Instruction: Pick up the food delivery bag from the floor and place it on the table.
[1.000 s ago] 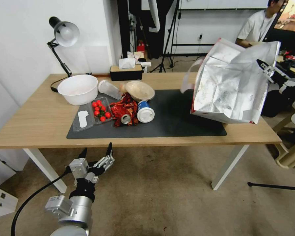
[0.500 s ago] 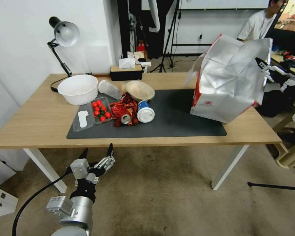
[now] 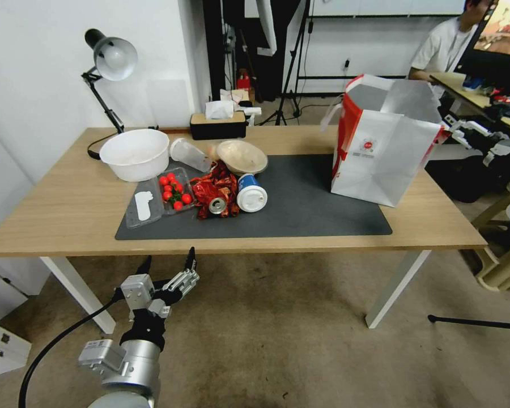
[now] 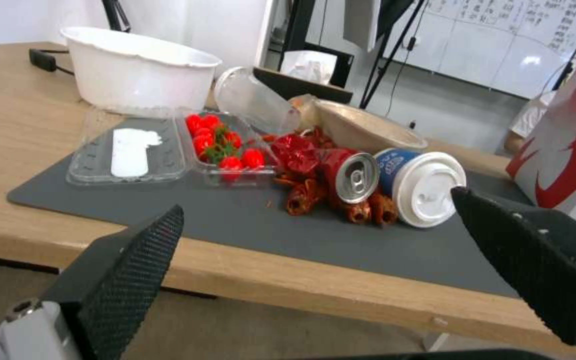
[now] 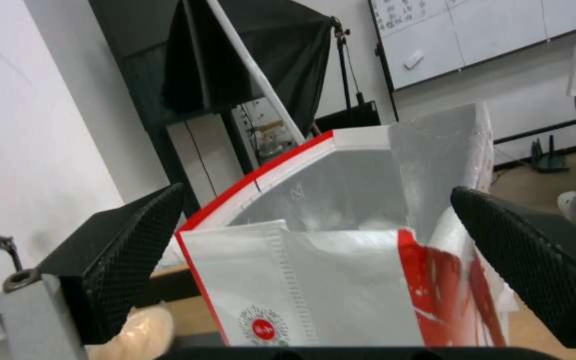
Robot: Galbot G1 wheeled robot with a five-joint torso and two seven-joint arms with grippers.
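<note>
Food delivery bag [image 3: 382,156] now upright on table [image 3: 68,198]; right pincer [image 3: 456,129] spread, left pincer [image 3: 167,266] spread.

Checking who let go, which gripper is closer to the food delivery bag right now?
Right. The right gripper is open beside the food delivery bag on the table; the left gripper hangs open below the table's front edge, far across.

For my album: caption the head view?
White paper delivery bag upright on light-wood table, open right gripper beside it.
</note>
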